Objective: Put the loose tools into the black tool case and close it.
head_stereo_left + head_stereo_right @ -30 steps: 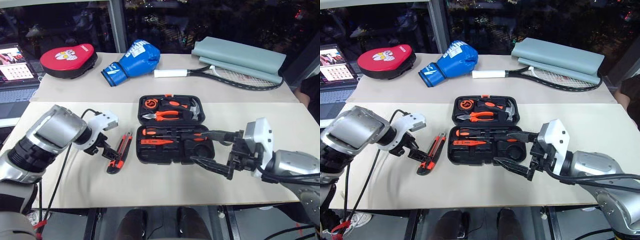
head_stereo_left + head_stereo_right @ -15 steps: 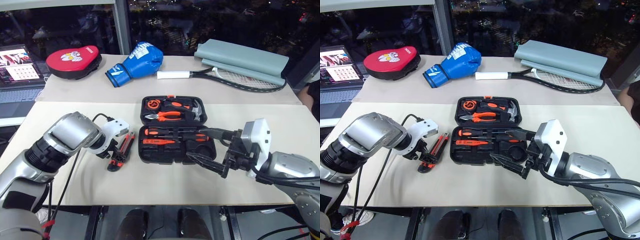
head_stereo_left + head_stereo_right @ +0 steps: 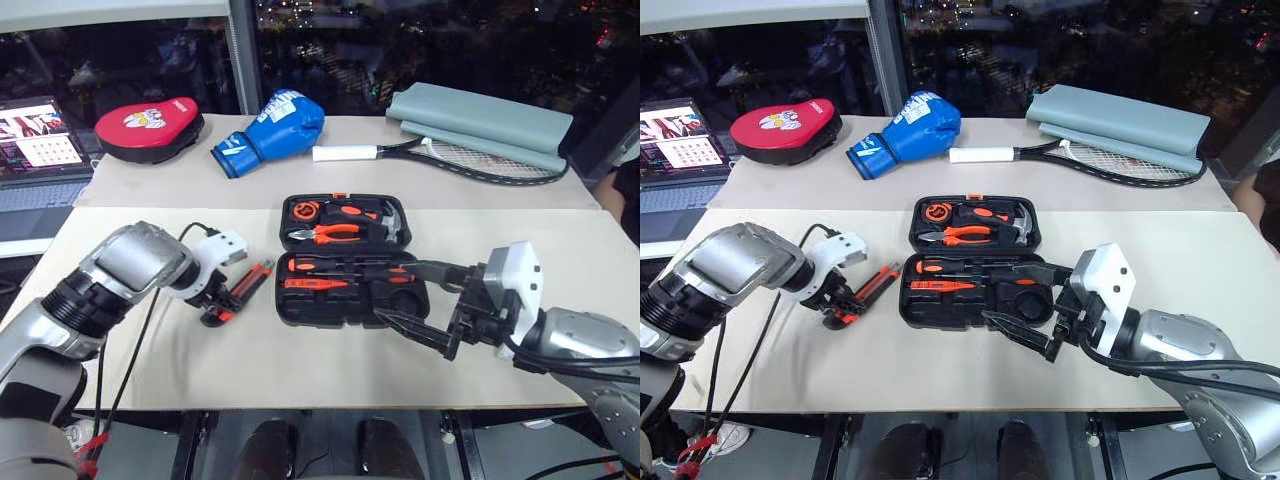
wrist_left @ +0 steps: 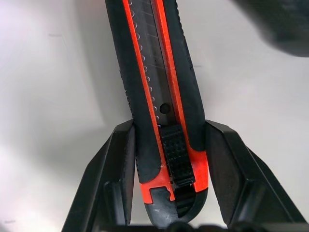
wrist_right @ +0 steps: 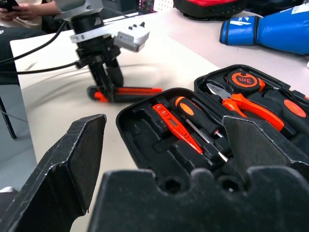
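Lying flat, orange-black utility knife (image 4: 164, 111) w/ ribbed slider.

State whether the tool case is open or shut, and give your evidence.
Open. The case lies flat with its lid folded back, and the pliers and screwdrivers sit exposed in their recesses.

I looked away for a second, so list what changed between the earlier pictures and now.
The left gripper closed its jaws on the rear end of the utility knife, which lay free on the table a second ago; the knife has swung to a more slanted lie. The right gripper kept its jaws open over the open tool case, whose contents are unchanged.
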Robot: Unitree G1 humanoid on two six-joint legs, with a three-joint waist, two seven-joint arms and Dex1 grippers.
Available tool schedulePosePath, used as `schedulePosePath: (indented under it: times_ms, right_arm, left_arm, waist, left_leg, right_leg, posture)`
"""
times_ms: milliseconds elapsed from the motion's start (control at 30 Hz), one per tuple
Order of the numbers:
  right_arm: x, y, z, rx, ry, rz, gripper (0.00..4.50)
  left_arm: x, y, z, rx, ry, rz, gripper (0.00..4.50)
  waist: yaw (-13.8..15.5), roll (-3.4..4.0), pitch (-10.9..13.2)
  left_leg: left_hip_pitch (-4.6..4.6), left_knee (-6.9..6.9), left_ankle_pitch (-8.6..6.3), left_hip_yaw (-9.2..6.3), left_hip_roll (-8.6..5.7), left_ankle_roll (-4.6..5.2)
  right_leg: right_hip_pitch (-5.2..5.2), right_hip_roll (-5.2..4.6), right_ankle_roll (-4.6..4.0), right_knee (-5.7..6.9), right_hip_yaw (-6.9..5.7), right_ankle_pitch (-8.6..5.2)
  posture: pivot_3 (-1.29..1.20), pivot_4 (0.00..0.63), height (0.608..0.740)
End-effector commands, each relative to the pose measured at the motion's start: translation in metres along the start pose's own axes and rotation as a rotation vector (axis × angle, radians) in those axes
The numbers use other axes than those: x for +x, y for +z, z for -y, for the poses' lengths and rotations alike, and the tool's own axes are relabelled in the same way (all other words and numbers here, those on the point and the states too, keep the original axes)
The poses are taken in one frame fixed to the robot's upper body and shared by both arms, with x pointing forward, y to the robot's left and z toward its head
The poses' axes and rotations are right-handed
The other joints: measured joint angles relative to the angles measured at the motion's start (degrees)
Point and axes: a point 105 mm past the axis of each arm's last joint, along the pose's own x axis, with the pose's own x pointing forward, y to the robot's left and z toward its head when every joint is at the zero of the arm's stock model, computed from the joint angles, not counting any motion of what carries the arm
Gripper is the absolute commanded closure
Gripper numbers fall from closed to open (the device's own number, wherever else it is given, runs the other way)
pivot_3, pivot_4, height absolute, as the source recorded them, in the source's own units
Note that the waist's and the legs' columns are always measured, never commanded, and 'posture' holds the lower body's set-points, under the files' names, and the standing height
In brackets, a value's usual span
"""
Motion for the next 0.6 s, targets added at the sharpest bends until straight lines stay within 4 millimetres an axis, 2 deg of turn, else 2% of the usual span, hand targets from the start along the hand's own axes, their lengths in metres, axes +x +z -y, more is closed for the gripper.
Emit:
schedulePosePath:
  times_ms: [33,67,133,200,300,367,467,600]
  right_arm:
    - [-0.005,0.011,-0.002,-0.034,0.015,0.019,0.0]
    - [-0.005,0.011,-0.003,-0.033,0.02,0.016,0.0]
    - [-0.005,0.011,-0.003,-0.035,0.032,0.008,0.0]
    - [-0.005,0.012,-0.002,-0.037,0.035,0.006,0.0]
    - [-0.005,0.012,-0.001,-0.041,0.042,-0.005,0.0]
    - [-0.005,0.011,-0.002,-0.042,0.046,-0.012,0.0]
    - [-0.004,0.011,-0.004,-0.038,0.043,-0.013,0.0]
    - [-0.005,0.008,-0.011,-0.019,0.033,-0.011,0.0]
  left_arm:
    - [-0.029,0.039,-0.014,0.222,0.0,0.121,2.82]
    - [-0.033,0.047,-0.015,0.265,0.0,0.136,2.82]
    - [-0.04,0.069,-0.007,0.415,-0.035,0.196,2.82]
    - [-0.046,0.089,0.014,0.543,-0.135,0.258,2.82]
    - [-0.046,0.121,0.052,0.664,-0.263,0.389,2.82]
    - [-0.04,0.127,0.069,0.706,-0.321,0.392,2.82]
    - [-0.028,0.124,0.094,0.782,-0.406,0.343,2.82]
    - [-0.014,0.122,0.112,0.842,-0.422,0.278,2.82]
  waist:
    - [0.1,-0.18,0.1]
    - [0.2,-0.19,0.1]
    - [0.6,-0.21,0.1]
    - [0.6,-0.21,0.1]
    - [0.6,-0.21,0.1]
    - [0.5,-0.22,0.1]
    - [-0.2,-0.25,0.1]
    - [-0.4,-0.26,0.1]
  left_leg:
    - [-0.1,0.01,0.02,0.0,-0.01,-0.02]
    - [-0.17,0.01,0.02,-0.01,-0.01,-0.02]
    - [-0.58,0.07,-0.01,-0.02,-0.13,0.03]
    - [-1.17,0.22,-0.05,-0.01,-0.21,0.11]
    - [-1.45,0.36,-0.18,-0.01,-0.34,0.31]
    - [-1.55,0.36,-0.24,-0.04,-0.37,0.42]
    - [-1.64,0.37,-0.29,-0.02,-0.48,0.5]
    - [-1.53,0.37,-0.29,-0.02,-0.46,0.5]
  right_leg:
    - [-0.08,0.01,0.02,0.0,-0.01,0.06]
    - [-0.11,0.0,0.26,-0.05,-0.02,0.23]
    - [-0.39,-0.13,0.1,-0.12,-0.04,0.48]
    - [-0.91,-0.17,0.22,-0.13,-0.05,0.56]
    - [-0.99,-0.3,0.34,-0.06,-0.09,0.56]
    - [-0.99,-0.34,0.44,-0.17,-0.13,0.6]
    - [-1.0,-0.41,0.58,-0.26,-0.1,0.59]
    - [-0.98,-0.38,0.56,-0.23,-0.06,0.59]
  posture:
    - [0.0,0.15,0.736]
    - [0.0,0.15,0.736]
    - [0.0,0.15,0.736]
    - [0.0,0.15,0.736]
    - [0.0,0.15,0.736]
    - [0.0,0.15,0.736]
    - [0.0,0.15,0.736]
    - [0.0,0.15,0.736]
